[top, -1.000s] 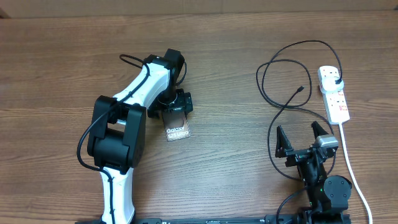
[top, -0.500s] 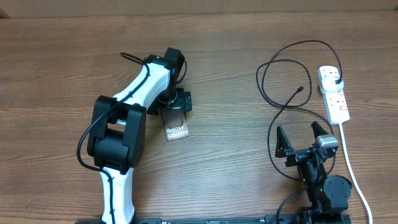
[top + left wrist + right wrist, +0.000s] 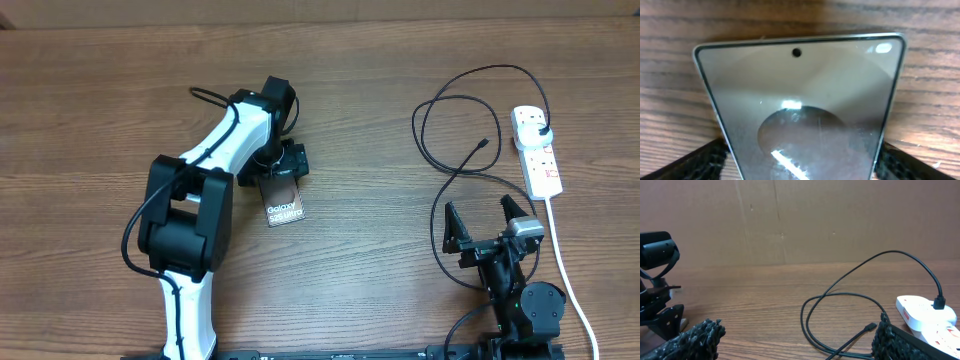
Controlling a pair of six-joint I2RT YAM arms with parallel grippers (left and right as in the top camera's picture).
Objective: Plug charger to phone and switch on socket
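The phone (image 3: 285,208) lies flat on the wooden table with its white lettering up; in the left wrist view its glossy screen (image 3: 800,100) fills the frame. My left gripper (image 3: 273,175) is open and straddles the phone's far end, one finger on each side (image 3: 800,162). The charger (image 3: 430,140) is a black cable looping on the right. Its connector tip (image 3: 484,143) (image 3: 870,327) lies loose, and its plug (image 3: 541,130) (image 3: 939,301) sits in the white socket (image 3: 537,160) (image 3: 925,312). My right gripper (image 3: 483,222) (image 3: 792,337) stands open and empty, near the cable loop.
The socket's thick white cord (image 3: 565,270) runs down the right side toward the table's front edge, beside the right arm's base (image 3: 530,305). A brown wall (image 3: 790,220) stands behind the table.
The left arm has shifted only very slightly over the phone. The phone, the cable and the right arm are where they were.
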